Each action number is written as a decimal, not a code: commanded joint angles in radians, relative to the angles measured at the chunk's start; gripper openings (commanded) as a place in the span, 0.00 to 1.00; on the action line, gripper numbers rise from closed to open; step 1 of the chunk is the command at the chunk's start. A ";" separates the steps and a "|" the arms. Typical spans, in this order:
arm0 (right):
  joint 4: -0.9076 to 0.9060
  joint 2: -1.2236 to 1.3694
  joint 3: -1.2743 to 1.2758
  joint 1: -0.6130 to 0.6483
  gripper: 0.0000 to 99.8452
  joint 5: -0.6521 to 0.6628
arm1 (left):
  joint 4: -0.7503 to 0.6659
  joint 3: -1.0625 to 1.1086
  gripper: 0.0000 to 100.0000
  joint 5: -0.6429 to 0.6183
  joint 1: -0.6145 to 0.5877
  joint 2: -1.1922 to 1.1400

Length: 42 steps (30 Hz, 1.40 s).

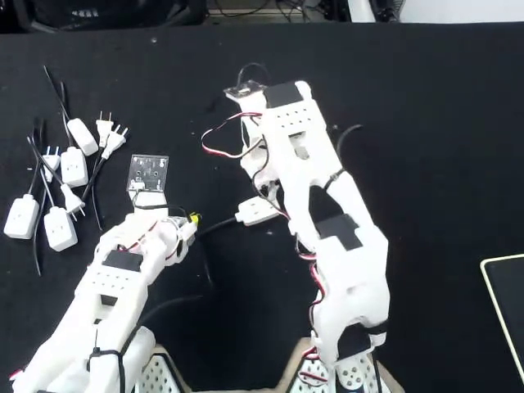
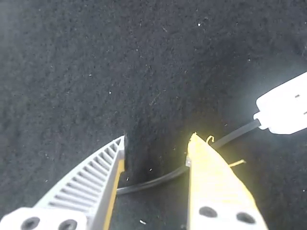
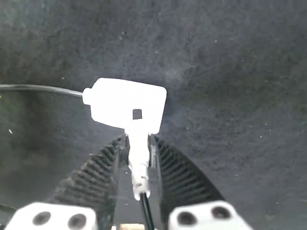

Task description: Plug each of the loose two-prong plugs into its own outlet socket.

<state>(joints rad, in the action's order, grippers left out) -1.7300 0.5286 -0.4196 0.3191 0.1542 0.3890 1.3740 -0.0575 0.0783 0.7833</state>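
A black table [image 1: 426, 123] is seen from above, with a white outlet socket [image 1: 258, 212] lying near its middle; everything else is placed from that socket. The right gripper [image 3: 139, 141] is set just behind the socket. Its dark ribbed fingers are drawn in almost fully and pressed on both sides of a slim white plug [image 3: 139, 165]. The plug's front end is met by the socket's edge, though how deep the prongs sit cannot be told. A thin black cord [image 2: 153, 181] is led out of the socket's far end toward the left gripper [image 2: 158, 139]. That gripper is held partly open, one grey and one yellow finger above the cord, and nothing is gripped. The cord is simply laid crosswise under them on the cloth, near the socket but apart from it. Farther out on that same side, toward the table's edge, loose plugs [image 1: 110, 135] and spare sockets [image 1: 74, 168] are heaped together with their cords tangled. A small shiny plate [image 1: 149, 174] is fixed to the left gripper, between that heap and the socket. Open black surface is left beyond the socket toward the table's far edge and broadly on the side away from the heap. There a flat panel [image 1: 506, 303] with a pale rim is cut off by the picture's edge.
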 commanded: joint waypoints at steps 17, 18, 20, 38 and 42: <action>-0.034 -0.096 0.053 -0.002 0.01 -0.061 | -0.017 -0.004 0.21 0.002 0.015 0.023; -0.031 -0.096 0.053 -0.005 0.01 -0.060 | -0.017 -0.004 0.21 0.002 0.015 0.025; -0.029 -0.096 0.053 -0.006 0.01 -0.057 | -0.017 -0.002 0.21 0.002 0.015 0.025; -0.023 0.018 -0.048 -0.046 0.01 -0.011 | -0.015 0.001 0.21 0.005 0.013 0.032; -0.028 0.030 -0.056 -0.058 0.01 -0.011 | -0.015 0.001 0.21 0.005 0.013 0.032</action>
<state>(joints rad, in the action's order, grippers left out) -1.7300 0.5639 -0.4242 0.2946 0.1327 0.3890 1.3802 -0.0575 0.0844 0.7864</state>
